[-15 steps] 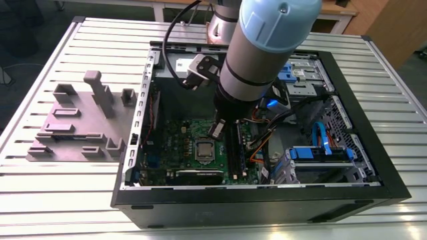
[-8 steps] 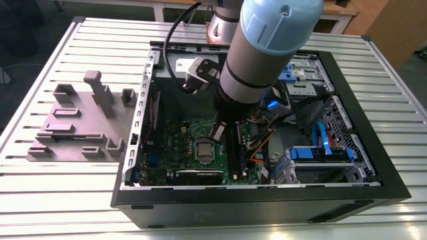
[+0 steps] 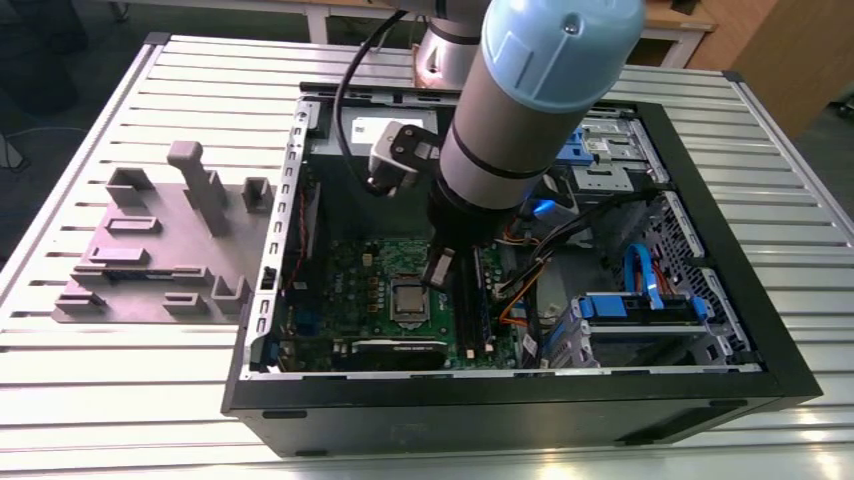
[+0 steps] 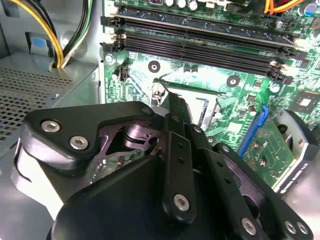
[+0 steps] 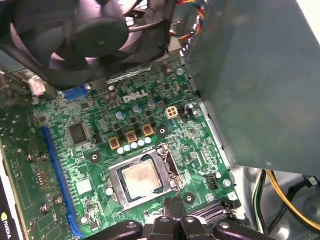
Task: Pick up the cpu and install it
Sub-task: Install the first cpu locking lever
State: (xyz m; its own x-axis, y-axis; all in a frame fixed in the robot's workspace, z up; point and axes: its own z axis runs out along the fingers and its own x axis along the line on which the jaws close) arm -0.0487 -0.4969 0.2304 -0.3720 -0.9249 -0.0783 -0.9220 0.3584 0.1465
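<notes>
The big arm (image 3: 534, 110), a fat tube of pale blue and grey, hangs in from the top of the exterior view and points steeply down. Its dark wrist (image 3: 461, 215) gets thinner toward the black gripper (image 3: 438, 272) at the very tip. In the second wrist view the gripper's black links with shiny silver screws are spread wide near the camera and narrow at the far end, where the two thin fingers (image 4: 176, 107) look pressed together into one narrow point.
</notes>
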